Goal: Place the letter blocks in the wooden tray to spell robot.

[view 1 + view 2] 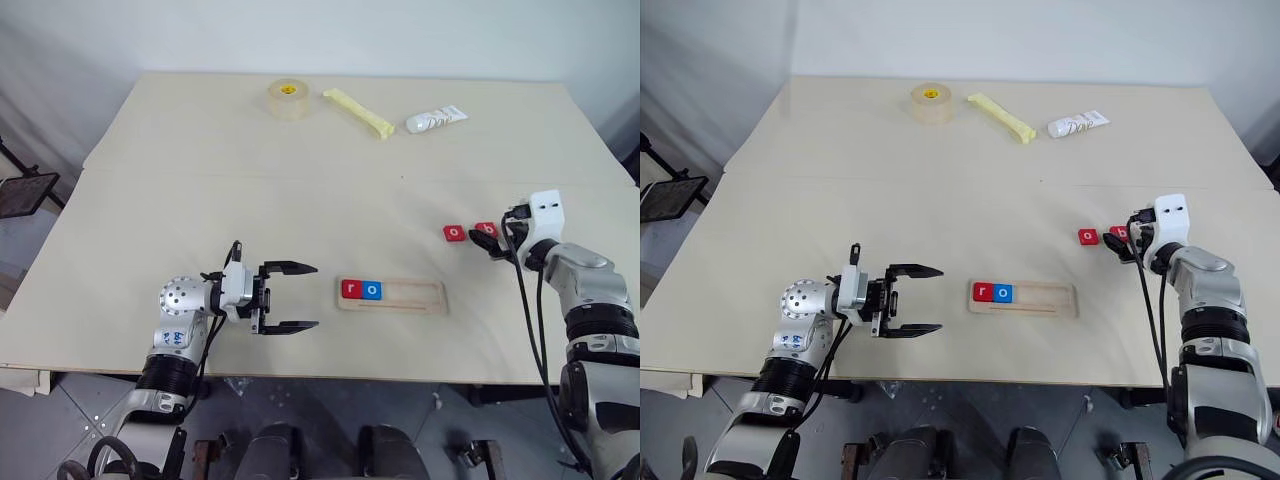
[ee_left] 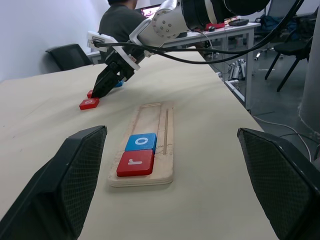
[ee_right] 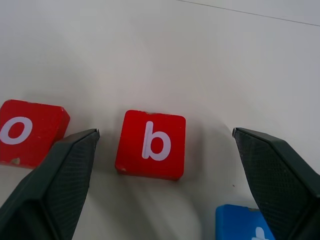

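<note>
A pale surface [image 1: 300,180] is carrying the wooden tray [image 1: 405,297], which is lying near the front edge, a little right of centre. Two letter blocks are sitting in the tray's left end, touching each other: a red r tile [image 1: 351,289] at the very end and a blue o tile [image 1: 372,290] just beside it. The remaining length of the tray is bare wood.

The left gripper [image 1: 297,297] is hovering just left of the tray, pointing toward it, its two black fingers [image 1: 290,268] spread wide apart and holding nothing. The tray is lying in line with the gap between them, a short way off.

To the right and farther back, the right gripper [image 3: 165,150] is reaching down over three loose tiles. Its fingers [image 3: 55,185] are standing wide apart, not touching any tile. The red b tile [image 3: 151,144] is lying flat on the surface in the gap between them, nearer one finger than the other. A red o tile [image 3: 27,131] is lying just outside that same finger, and the corner of a blue tile [image 3: 240,222] is showing close to the other finger.

Along the far edge are lying a roll of tape [image 1: 288,99], a yellow stick-shaped object [image 1: 358,112] and a white tube [image 1: 436,120].
</note>
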Tool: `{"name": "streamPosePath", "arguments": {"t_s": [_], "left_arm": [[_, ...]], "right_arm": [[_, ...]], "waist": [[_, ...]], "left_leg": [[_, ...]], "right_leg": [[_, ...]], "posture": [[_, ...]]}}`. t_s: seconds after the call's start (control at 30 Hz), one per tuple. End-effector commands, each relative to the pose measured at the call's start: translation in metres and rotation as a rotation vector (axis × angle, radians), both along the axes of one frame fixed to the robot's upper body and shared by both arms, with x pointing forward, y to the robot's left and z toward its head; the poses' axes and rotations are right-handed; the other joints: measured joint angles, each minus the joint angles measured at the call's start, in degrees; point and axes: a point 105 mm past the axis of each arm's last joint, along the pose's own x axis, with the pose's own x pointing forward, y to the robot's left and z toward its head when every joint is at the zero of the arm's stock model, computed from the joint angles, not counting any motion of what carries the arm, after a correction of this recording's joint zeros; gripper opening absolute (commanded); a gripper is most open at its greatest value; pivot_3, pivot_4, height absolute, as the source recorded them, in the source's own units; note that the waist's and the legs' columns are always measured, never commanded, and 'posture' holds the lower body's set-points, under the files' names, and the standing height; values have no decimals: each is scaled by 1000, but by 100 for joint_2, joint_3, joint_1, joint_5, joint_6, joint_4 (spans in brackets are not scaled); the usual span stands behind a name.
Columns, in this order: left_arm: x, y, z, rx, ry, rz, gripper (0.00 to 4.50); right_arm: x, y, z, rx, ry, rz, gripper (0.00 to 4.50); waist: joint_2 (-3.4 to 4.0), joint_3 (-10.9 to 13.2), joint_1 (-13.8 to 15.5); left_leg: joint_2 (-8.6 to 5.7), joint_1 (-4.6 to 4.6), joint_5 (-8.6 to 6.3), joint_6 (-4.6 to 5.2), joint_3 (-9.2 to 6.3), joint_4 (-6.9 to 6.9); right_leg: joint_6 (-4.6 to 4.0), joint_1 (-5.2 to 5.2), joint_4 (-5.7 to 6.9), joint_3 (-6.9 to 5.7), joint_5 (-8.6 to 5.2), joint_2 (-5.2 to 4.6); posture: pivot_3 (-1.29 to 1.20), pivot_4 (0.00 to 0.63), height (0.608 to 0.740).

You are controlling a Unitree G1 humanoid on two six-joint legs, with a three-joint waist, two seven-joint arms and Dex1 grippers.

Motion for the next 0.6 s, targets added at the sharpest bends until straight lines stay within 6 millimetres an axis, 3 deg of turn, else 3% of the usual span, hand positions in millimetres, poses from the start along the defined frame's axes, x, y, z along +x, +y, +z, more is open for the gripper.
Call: {"name": "streamPosePath", "arguments": {"t_s": [0.03, 0.27, 0.5, 0.6], "left_arm": [[-4, -3, 6, -17, -36, -8, 4500], [-7, -2, 2, -9, -33, -13, 4500], [-6, 2, 0, 1, -28, -10, 4500], [-4, 4, -2, -1, -17, 2, 4500]], "right_arm": [[1, 0, 1, 7, 7, -16, 3866], [0, 0, 4, 12, -26, -27, 1492], [-12, -4, 28, -29, -122, -60, 1461], [-36, 3, 47, -42, -203, -67, 1461]], "waist": [[0, 0, -4], [0, 0, 16], [0, 0, 10], [2, 0, 34]], "left_leg": [[0, 1, 0, 0, 0, 0], [0, 1, 0, 0, -1, 3], [0, -1, 0, 0, -4, 2], [0, -3, 0, 0, -8, -1]], "right_leg": [[0, 0, 0, 0, 0, 0], [0, 2, 1, 1, 0, -1], [0, 1, 2, -1, 0, -1], [0, -3, 3, 0, 0, -1]], "posture": [[0, 150, 740], [0, 150, 740], [0, 150, 740], [0, 150, 740]]}}
